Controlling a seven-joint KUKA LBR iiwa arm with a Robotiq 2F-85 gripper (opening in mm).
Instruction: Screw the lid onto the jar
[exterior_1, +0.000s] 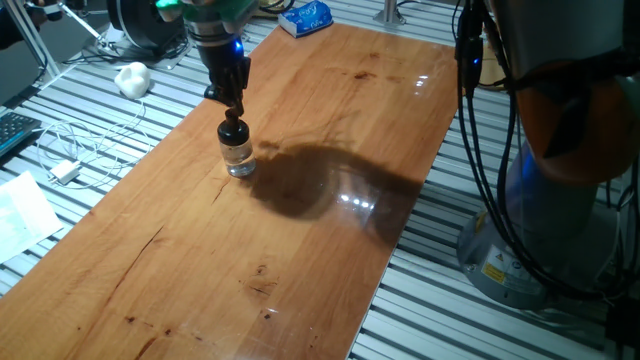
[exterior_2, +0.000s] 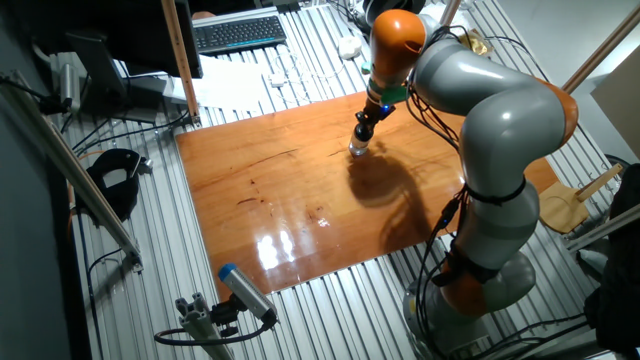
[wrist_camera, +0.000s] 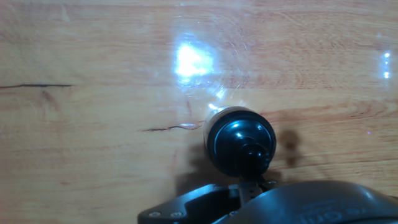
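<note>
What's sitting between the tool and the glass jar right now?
Only the small black rounded lid: in one fixed view it sits atop the small clear glass jar, with the tool at its knob.

A white lump (exterior_1: 132, 78), blue packet (exterior_1: 306, 17), keyboard (exterior_2: 238, 33) and cables (exterior_1: 75, 150) lie around the wooden table (exterior_1: 300, 250).

No text, brand or number could be read anywhere; the yellow label (exterior_1: 493, 270) on the robot base (exterior_1: 520, 255) was too small (only its colour showed).
</note>
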